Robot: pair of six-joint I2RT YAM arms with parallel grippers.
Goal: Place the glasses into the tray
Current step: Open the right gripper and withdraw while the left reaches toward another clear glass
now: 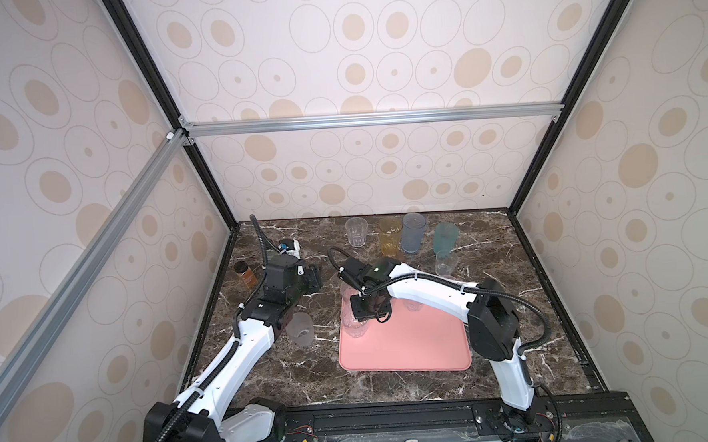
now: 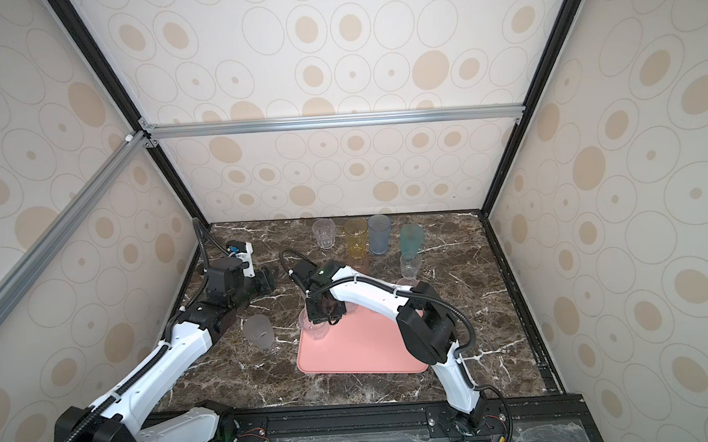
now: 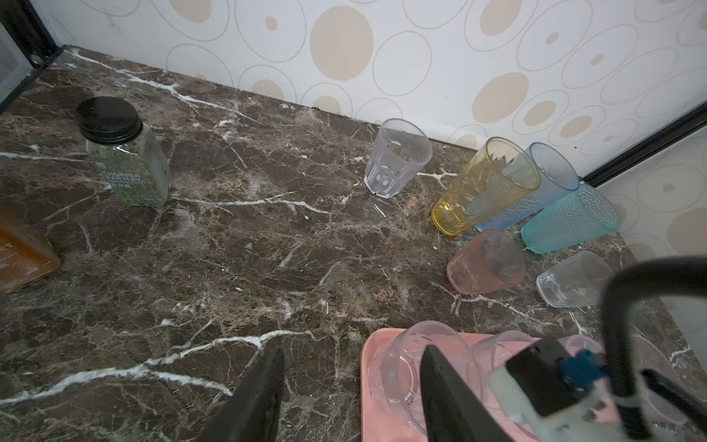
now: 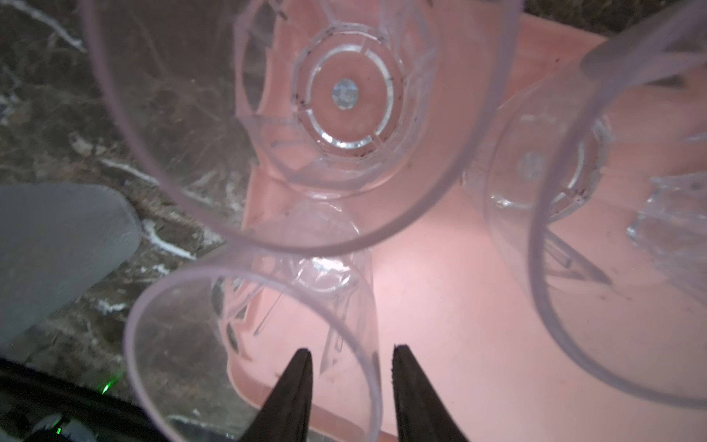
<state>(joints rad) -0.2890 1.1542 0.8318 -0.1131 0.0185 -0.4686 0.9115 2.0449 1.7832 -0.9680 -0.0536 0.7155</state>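
**Tray.** The tray (image 1: 413,348) (image 2: 372,354) lies flat on the marble tabletop (image 1: 311,382), in front of centre.

**Glasses in the tray.** Clear ribbed tumblers stand in the tray's far-left part. All are upright, with bases on the pink floor, mouths up and long axes vertical.
- The nearest glass (image 4: 252,336) (image 1: 354,328) sits just inside the left rim.
- The corner glass (image 4: 344,95) stands beside it at the far corner.
- A third glass (image 4: 535,172) stands further along the far edge.

**Right gripper.** The right gripper (image 4: 350,348) (image 1: 365,313) hangs over the nearest glass, pointing down. Its jaws are parted, one finger inside the mouth and one outside, with the glass wall running between them. No pinch on that wall is visible.

**Left gripper.** The left gripper (image 3: 354,344) (image 1: 311,276) is over bare tabletop, to the left of the tray's far corner. Its jaws are spread and nothing is between them.

**Glasses off the tray.** All are upright with mouths up.
- The frosted glass (image 1: 300,328) (image 2: 259,331) stands left of the tray, beside the left forearm.
- A row stands along the back wall: the back clear glass (image 1: 357,232) (image 3: 396,157), the amber glass (image 1: 389,236) (image 3: 486,187), the blue glass (image 1: 413,232) (image 3: 554,168) and the teal glass (image 1: 444,238) (image 3: 570,222).
- The small clear glass (image 1: 446,263) (image 3: 574,279) stands in front of the teal glass.
- The pink glass (image 3: 486,264) stands in front of the amber glass.

**Other items.** The parsley bottle (image 3: 126,160) and the amber bottle (image 1: 247,275) stand upright near the left edge.
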